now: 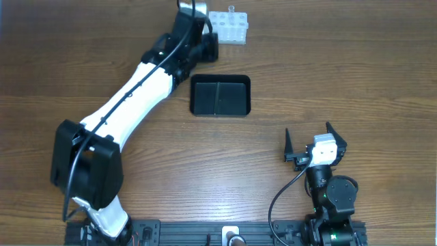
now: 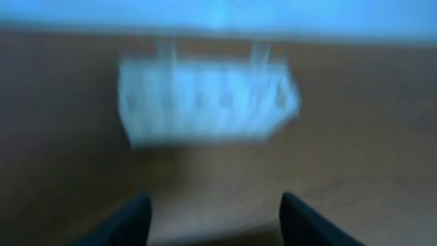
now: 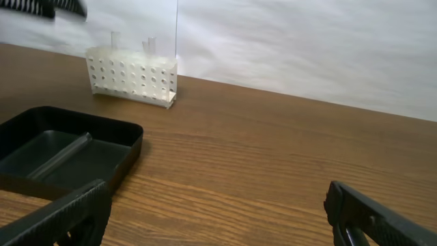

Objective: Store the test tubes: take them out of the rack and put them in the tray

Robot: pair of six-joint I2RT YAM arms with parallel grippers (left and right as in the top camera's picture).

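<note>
The rack (image 1: 229, 27) is a white plastic block, its side punched with rows of small holes, standing at the far edge of the wood-grain table (image 1: 341, 68) with its long axis running across the table. Two clear test tubes (image 3: 149, 45) stand upright in it, mouths up (their rims just clear the top). The tray (image 1: 220, 95) is black, glossy and round-cornered, with a clear test tube lying in it, and lies near the rack. My left gripper (image 2: 215, 203) faces the rack, jaws wide; my right gripper (image 1: 308, 133) sits well apart, jaws spread too.
</note>
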